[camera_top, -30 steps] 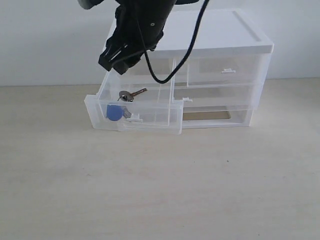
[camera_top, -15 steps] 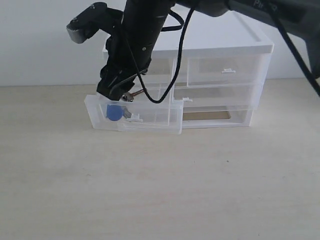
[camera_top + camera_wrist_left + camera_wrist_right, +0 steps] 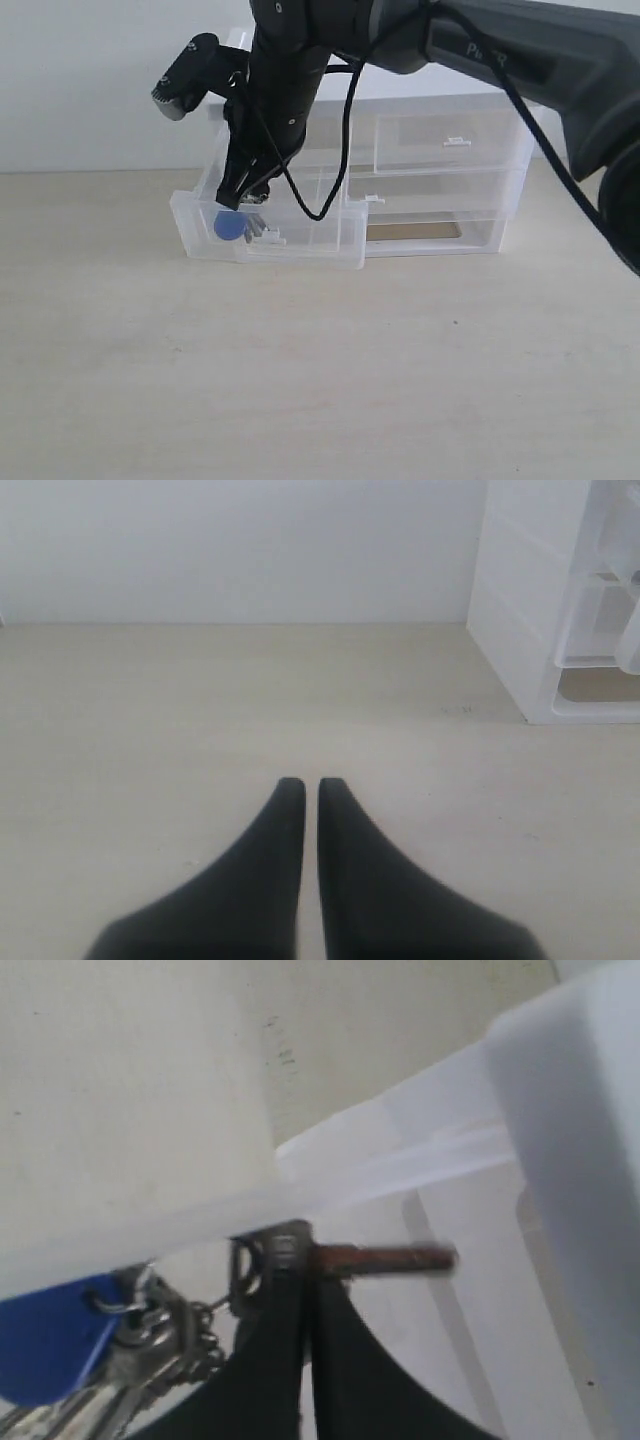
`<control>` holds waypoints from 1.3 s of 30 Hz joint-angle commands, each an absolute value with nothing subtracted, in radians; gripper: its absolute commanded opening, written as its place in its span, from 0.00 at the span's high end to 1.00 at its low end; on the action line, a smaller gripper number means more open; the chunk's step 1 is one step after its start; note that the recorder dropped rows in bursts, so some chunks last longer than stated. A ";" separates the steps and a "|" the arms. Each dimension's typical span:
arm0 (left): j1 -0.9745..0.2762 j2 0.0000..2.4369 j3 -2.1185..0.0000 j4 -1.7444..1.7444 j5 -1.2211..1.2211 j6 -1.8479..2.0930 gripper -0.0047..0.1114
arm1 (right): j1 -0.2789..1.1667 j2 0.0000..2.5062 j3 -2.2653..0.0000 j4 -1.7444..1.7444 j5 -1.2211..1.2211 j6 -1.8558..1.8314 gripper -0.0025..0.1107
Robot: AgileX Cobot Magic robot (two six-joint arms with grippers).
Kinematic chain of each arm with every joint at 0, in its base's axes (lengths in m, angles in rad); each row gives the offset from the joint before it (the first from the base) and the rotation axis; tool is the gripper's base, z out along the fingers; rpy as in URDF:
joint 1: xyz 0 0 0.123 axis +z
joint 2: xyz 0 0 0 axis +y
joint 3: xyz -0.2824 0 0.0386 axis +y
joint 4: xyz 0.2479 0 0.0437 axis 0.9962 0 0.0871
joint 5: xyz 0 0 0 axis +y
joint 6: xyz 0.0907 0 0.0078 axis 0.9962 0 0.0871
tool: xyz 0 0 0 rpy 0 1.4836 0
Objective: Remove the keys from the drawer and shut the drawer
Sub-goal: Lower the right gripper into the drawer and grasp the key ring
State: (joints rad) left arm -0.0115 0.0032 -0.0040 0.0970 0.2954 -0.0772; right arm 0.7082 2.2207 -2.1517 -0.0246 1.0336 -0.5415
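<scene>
drawer (image 3: 310, 248): translucent smooth plastic | keys (image 3: 165, 1352): dull metal | fob (image 3: 45, 1345): blue plastic | table (image 3: 300, 380): matt

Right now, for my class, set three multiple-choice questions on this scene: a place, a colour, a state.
1. Where is the bunch of small silver-grey metal keys? A on the table; B in the pulled-out translucent clear plastic drawer; C on top of the unit.
2. What colour is its teardrop plastic fob? A red; B green; C blue.
3. How is the right tool? A shut on a key; B wide open; C out of sight.
Answers: 1 B, they lie within its walls; 2 C, blue shows through the front; 3 A, it pinches a key's head.
</scene>
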 commanded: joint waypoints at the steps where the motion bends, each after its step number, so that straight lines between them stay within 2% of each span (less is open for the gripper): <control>1: -0.008 0.000 0.000 0.098 0.296 -0.075 0.92 | 0.709 2.196 -2.156 -0.116 1.000 -0.469 0.98; 4: -0.008 0.000 0.000 0.098 0.296 -0.075 0.92 | 0.709 2.178 -2.156 -0.104 1.013 -0.473 0.98; 8: -0.008 0.000 0.000 0.098 0.296 -0.075 0.92 | 0.707 2.166 -2.156 0.092 1.088 -0.533 0.98; 9: -0.008 0.000 0.000 0.098 0.296 -0.075 0.92 | 0.707 2.166 -2.156 0.146 1.098 -0.533 0.95; 11: -0.008 0.000 0.000 0.098 0.296 -0.075 0.92 | 0.707 2.166 -2.156 0.204 1.106 -0.549 0.83; 14: -0.008 0.000 0.000 0.098 0.296 -0.075 0.92 | 0.707 2.166 -2.156 0.213 1.104 -0.531 0.55; 15: -0.008 0.000 0.000 0.098 0.296 -0.075 0.92 | 0.707 2.166 -2.156 0.206 1.104 -0.517 0.48; 16: -0.008 0.000 0.000 0.098 0.296 -0.075 0.92 | 0.707 2.169 -2.156 0.192 1.104 -0.498 0.46; 21: -0.008 0.000 0.000 0.098 0.296 -0.075 0.92 | 0.707 2.199 -2.156 0.085 1.108 -0.416 0.58; 28: -0.008 0.000 0.000 0.098 0.296 -0.075 0.92 | 0.707 2.230 -2.156 0.032 1.108 -0.379 0.59; 31: -0.008 0.000 0.000 0.098 0.296 -0.075 0.92 | 0.707 2.230 -2.156 -0.078 1.131 -0.344 0.72; 34: -0.008 0.000 0.000 0.098 0.296 -0.075 0.92 | 0.707 2.230 -2.156 -0.183 1.168 -0.339 0.98; 39: -0.008 0.000 0.000 0.098 0.296 -0.075 0.92 | 0.707 2.230 -2.156 -0.357 1.207 -0.238 0.98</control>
State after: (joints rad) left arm -0.0115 0.0032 -0.0040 0.0970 0.2954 -0.0772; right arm 0.7120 2.2255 -2.1595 -0.2296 1.1797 -0.2924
